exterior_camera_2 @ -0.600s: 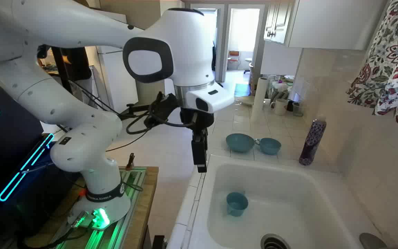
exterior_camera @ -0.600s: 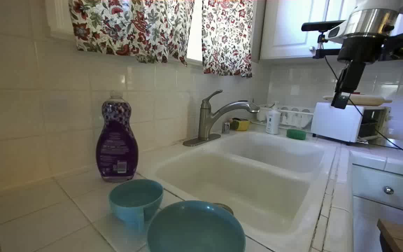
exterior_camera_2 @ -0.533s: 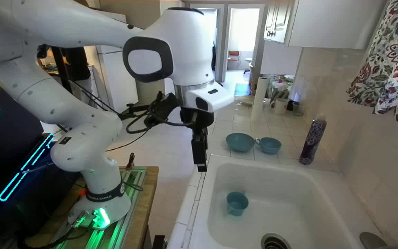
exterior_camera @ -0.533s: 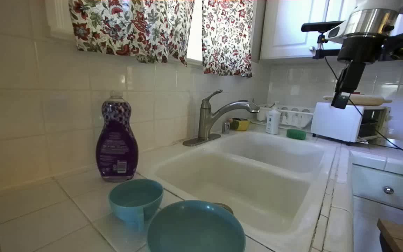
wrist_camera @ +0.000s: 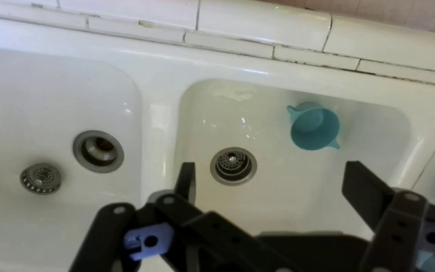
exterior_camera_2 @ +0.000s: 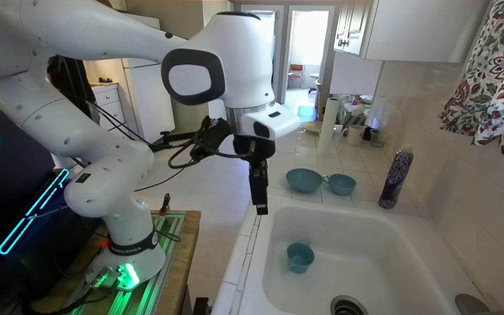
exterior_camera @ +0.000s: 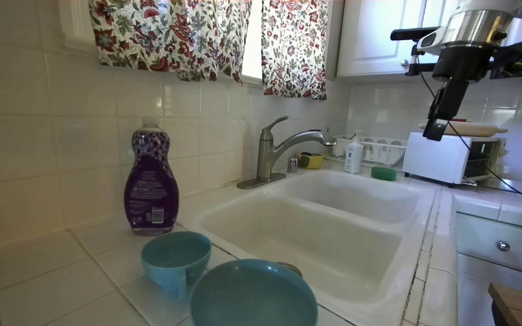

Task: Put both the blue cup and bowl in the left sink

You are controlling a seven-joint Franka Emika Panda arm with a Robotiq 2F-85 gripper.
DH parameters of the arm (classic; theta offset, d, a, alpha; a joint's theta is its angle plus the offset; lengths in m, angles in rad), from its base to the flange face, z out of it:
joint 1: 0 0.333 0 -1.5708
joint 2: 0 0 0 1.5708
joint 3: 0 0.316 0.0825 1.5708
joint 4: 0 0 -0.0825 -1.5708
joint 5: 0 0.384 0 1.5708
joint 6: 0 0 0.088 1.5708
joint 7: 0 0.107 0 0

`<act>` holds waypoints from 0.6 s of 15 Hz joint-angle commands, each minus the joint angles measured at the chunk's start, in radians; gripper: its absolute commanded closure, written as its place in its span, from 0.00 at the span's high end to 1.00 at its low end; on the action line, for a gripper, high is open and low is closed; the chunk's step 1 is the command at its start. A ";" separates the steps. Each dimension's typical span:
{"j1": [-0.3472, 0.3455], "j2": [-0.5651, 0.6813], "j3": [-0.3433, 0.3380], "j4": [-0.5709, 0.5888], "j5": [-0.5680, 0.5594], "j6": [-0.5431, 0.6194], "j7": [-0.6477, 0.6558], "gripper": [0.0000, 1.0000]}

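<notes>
A teal cup (exterior_camera_2: 300, 259) stands in the left sink (exterior_camera_2: 365, 245), near its front wall. The cup also shows in the wrist view (wrist_camera: 315, 128), with two small projections at its rim. The wide teal bowl (exterior_camera_2: 304, 180) and another teal cup with a handle (exterior_camera_2: 341, 184) sit side by side on the tiled counter beyond this sink; the bowl (exterior_camera: 254, 294) and that cup (exterior_camera: 175, 258) also show close up. My gripper (exterior_camera_2: 262, 211) hangs high above the sink's front rim. In the wrist view my gripper (wrist_camera: 272, 177) is open, with nothing between its fingers.
The white basin across the divider (wrist_camera: 159, 128) has a loose strainer (wrist_camera: 41, 179). A faucet (exterior_camera: 268, 154) rises behind the sinks. A purple soap bottle (exterior_camera: 152, 181) stands beside the counter cup. A toaster oven (exterior_camera: 437, 158) and a green sponge (exterior_camera: 383, 173) are farther off.
My gripper has shifted slightly away from the robot's base, over the sink's front rim. The cups and the bowl have not moved.
</notes>
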 commanded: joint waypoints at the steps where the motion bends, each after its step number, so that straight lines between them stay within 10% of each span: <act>1: 0.053 0.125 0.065 0.061 0.036 0.077 0.055 1.00; 9: 0.140 0.427 0.201 0.298 0.166 0.120 0.290 1.00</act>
